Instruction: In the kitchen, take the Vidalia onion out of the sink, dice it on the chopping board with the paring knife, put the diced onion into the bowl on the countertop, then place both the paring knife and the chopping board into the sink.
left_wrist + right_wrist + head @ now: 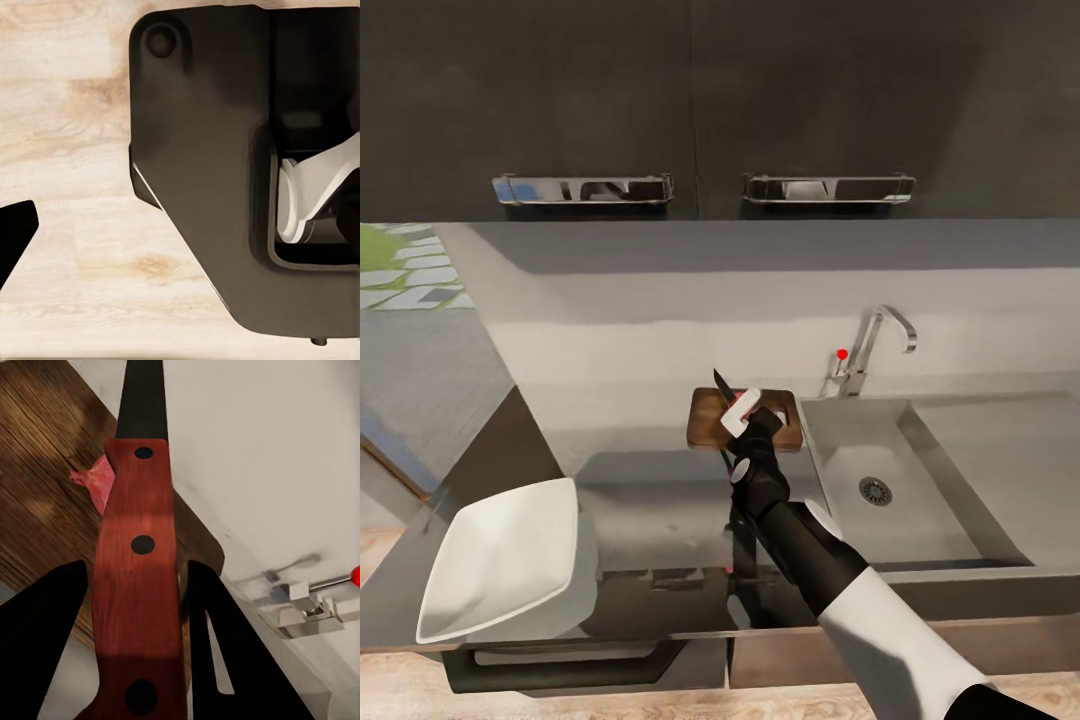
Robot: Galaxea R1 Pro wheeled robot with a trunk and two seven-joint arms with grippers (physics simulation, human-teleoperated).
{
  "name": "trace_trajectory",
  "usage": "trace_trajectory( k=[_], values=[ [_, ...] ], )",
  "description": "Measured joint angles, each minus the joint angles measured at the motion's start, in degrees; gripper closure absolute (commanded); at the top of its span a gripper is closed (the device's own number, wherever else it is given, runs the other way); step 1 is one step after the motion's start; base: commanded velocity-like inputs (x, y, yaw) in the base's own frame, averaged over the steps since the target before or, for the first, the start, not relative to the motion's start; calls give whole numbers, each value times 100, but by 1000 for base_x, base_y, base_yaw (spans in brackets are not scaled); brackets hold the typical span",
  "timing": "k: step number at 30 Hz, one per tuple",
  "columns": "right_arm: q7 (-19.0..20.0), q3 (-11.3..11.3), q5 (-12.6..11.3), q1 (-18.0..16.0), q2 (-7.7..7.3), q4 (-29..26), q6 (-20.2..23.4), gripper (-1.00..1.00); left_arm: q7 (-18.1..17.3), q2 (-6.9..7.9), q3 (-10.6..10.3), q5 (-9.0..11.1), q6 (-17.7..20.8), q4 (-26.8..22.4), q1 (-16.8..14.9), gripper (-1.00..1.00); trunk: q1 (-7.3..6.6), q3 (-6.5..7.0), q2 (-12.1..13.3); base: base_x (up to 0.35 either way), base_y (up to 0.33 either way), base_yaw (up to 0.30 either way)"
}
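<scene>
the right tool (139, 607) clamps the red-handled, dark-bladed paring knife (140, 547) mid-handle, over the dark wooden chopping board (710, 420) on the grey counter (650, 500); light, rigid, probably slippery. left tool's state: cannot tell.

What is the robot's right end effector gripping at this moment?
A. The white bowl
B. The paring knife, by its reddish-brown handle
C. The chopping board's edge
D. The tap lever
B: in the right wrist view the right end effector has its fingers on either side of the paring knife, and the head view shows the blade raised above the chopping board.
</scene>
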Motion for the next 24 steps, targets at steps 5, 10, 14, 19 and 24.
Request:
trace_trajectory(
  k=[5, 10, 14, 19, 24],
  values=[
    [0, -2, -1, 0, 0, 0, 0, 100, 0, 0, 1, 0, 0, 16, 0, -100, 0, 0, 0, 0, 0, -34],
    [0, -3, -1, 0, 0, 1, 0, 100, 0, 0, 0, 0, 0, 18, 0, -100, 0, 25, 0, 0, 0, -189],
    [6, -3, -1, 0, 0, 40, -4, 100, 0, 0, 1, 0, 0, 18, 0, -100, 0, 51, 0, 0, 0, -217],
    [1, -5, -1, 0, 0, 59, -8, 100, 1, 0, 1, 0, 0, 37, -2, -100, 0, 78, 0, 0, 0, -140],
    [10, -10, 0, 0, 0, 58, -9, 100, 1, 0, 1, 0, -7, 44, -6, -100, 0, 83, 0, 0, 0, -22]
  ],
)
